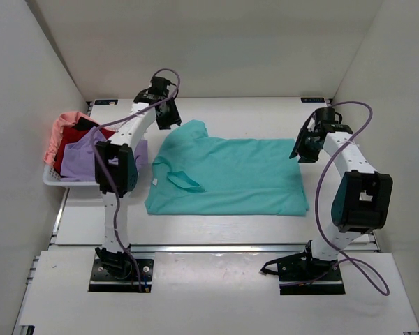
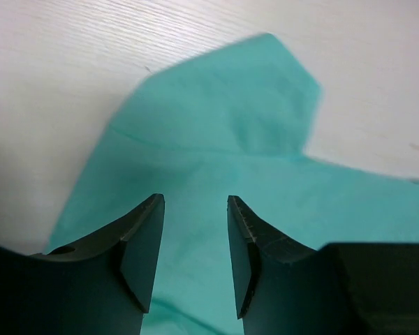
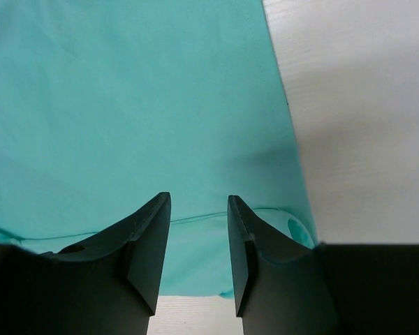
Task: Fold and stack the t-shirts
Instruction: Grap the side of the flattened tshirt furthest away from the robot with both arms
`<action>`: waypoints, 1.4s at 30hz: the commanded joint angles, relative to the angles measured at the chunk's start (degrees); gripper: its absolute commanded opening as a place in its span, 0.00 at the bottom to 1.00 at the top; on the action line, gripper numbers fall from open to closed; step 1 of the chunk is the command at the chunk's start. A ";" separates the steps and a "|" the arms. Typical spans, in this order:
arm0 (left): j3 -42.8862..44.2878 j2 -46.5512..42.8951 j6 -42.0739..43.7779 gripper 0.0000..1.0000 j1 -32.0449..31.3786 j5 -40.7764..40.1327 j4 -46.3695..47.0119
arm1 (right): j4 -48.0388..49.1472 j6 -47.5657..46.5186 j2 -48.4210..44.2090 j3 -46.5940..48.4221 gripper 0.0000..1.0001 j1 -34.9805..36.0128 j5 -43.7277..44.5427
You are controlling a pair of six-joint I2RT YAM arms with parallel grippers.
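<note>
A teal t-shirt lies spread flat on the table, one sleeve pointing to the far left. My left gripper is open and empty above that sleeve, which shows in the left wrist view. My right gripper is open and empty above the shirt's far right hem corner; the shirt fills the right wrist view. The lavender, dark red and salmon pink t-shirts lie heaped in the basket at the left.
A white mesh basket stands at the table's left edge, beside the left arm. White walls enclose the table on the left, far and right sides. A metal rail runs along the table's near edge.
</note>
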 commanded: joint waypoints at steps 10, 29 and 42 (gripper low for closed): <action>17.56 18.70 6.90 0.58 2.37 -11.16 -2.50 | 1.31 -0.40 10.48 8.42 0.37 0.18 -0.76; 17.74 22.40 6.46 0.63 3.07 -2.81 1.10 | -0.98 -0.66 22.44 21.34 0.40 -0.78 2.93; 15.81 22.22 5.76 0.23 2.81 0.88 1.71 | -1.50 0.04 29.90 28.89 0.49 -2.19 4.16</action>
